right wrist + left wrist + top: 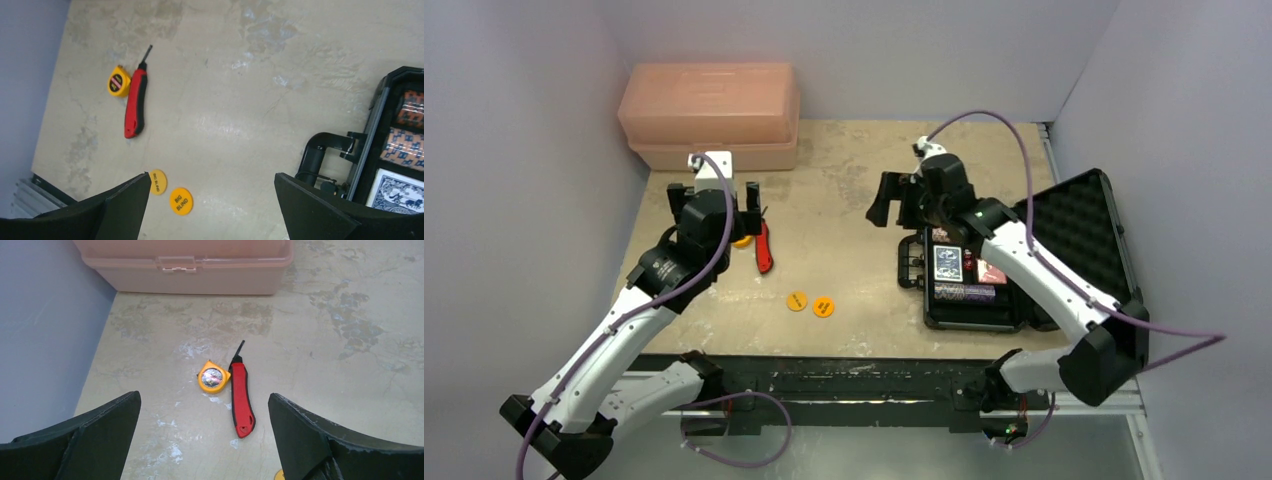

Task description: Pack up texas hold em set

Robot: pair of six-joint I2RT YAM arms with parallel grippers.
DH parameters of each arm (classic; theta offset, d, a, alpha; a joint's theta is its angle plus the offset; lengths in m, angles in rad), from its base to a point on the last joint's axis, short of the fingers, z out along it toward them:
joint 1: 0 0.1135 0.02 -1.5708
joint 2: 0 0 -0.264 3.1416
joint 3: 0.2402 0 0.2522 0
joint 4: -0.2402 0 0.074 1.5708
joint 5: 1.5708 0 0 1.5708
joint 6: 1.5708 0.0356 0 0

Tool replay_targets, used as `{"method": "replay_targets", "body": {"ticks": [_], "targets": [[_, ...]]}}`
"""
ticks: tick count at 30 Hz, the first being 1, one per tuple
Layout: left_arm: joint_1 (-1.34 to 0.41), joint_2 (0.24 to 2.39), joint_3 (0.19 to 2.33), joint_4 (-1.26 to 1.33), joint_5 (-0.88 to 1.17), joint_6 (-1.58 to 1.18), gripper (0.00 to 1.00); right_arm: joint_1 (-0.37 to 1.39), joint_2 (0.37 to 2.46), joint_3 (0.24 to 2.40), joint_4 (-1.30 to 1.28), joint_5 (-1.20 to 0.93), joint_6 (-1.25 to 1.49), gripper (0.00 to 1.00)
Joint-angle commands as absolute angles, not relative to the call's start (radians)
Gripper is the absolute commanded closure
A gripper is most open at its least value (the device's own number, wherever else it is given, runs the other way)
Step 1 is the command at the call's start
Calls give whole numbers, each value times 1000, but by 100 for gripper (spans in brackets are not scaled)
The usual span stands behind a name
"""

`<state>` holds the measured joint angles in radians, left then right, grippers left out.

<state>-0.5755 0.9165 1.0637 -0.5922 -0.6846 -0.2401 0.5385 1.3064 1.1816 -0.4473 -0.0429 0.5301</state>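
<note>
Left claw and right claw spread wide — black case lies just right of the latter.

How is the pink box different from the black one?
The peach toolbox is shut; the black case lies open, lid back. The toolbox is plain peach plastic, far left; the case has bumpy foam lining, sits right, and holds a blue card deck. Both are rectangular lidded boxes.

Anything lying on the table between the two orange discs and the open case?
Nothing: the stretch of table from the orange discs to the case is bare in both the top and right wrist views.
</note>
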Motion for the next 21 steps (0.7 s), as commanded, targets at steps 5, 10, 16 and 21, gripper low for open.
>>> {"method": "replay_targets", "body": {"ticks": [5, 10, 16, 21], "targets": [[-556, 855, 1055, -564, -846, -228, 0, 730, 1477, 1330, -539, 125, 542, 1], [-548, 820, 1049, -570, -924, -255, 0, 808, 1555, 1375, -546, 155, 570, 1], [-548, 772, 1034, -567, -944, -264, 0, 880, 1664, 1458, -601, 176, 587, 1], [-547, 740, 1029, -569, -945, -269, 0, 929, 1734, 1517, -633, 187, 597, 1]]}}
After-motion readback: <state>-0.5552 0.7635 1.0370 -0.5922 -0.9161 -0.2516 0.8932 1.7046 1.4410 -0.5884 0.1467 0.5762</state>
